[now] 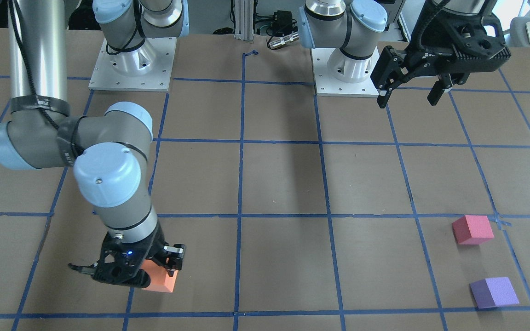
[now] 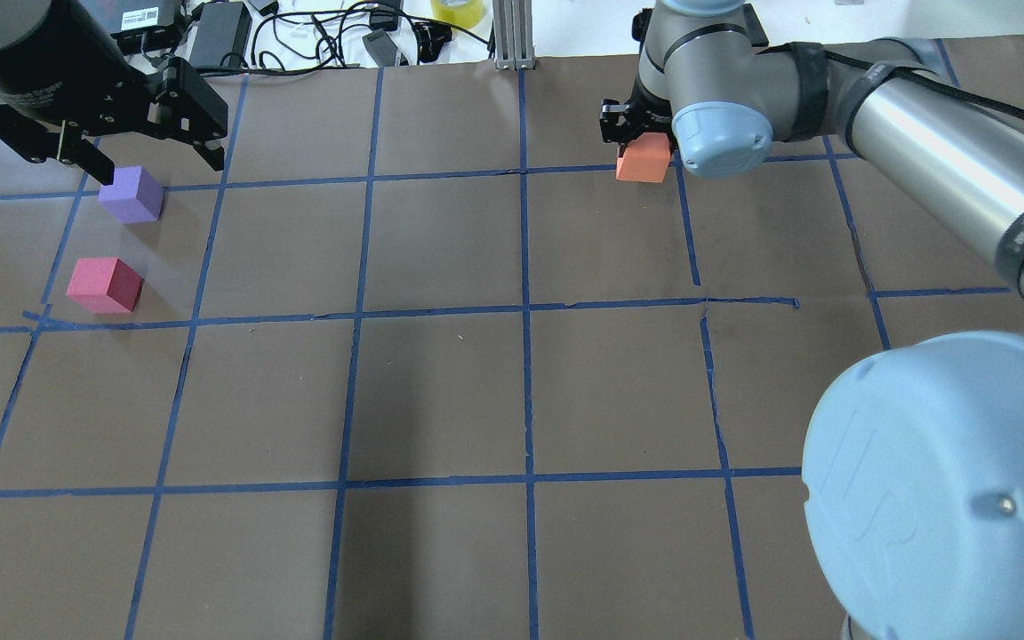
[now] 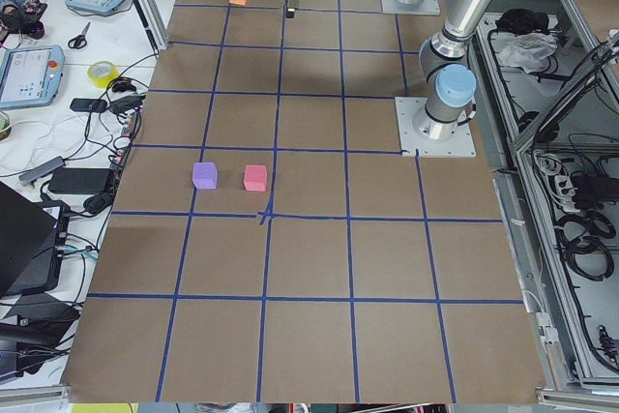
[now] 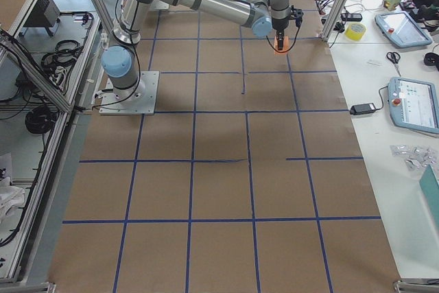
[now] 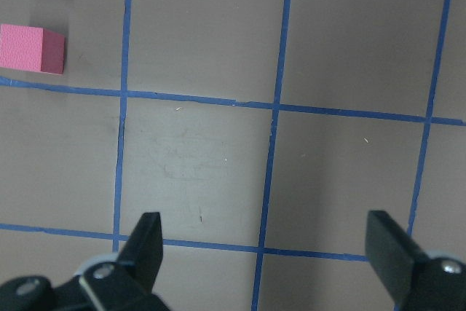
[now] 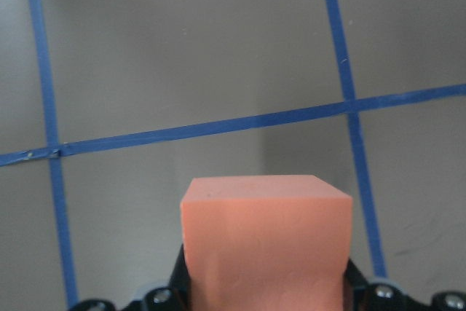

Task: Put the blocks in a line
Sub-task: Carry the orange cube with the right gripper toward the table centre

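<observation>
On the robot's left, nearest, pinkish-red block (image 2: 105, 284) and purple block (image 2: 132, 194) sat near each other. Left gripper (image 2: 161, 167) hung above, wide open, empty. Farthest, on the right, right gripper (image 6: 266, 289) appeared clamped on orange block (image 2: 644, 162), well apart. Judged: third block not yet in line.

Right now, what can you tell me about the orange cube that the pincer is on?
The orange cube is small, matte and foam-like, with sharp edges and plain faces. The robot's right pincer is shut on two opposite sides, holding it level, clear above the brown taped table. Nothing else is seen touching it.
</observation>
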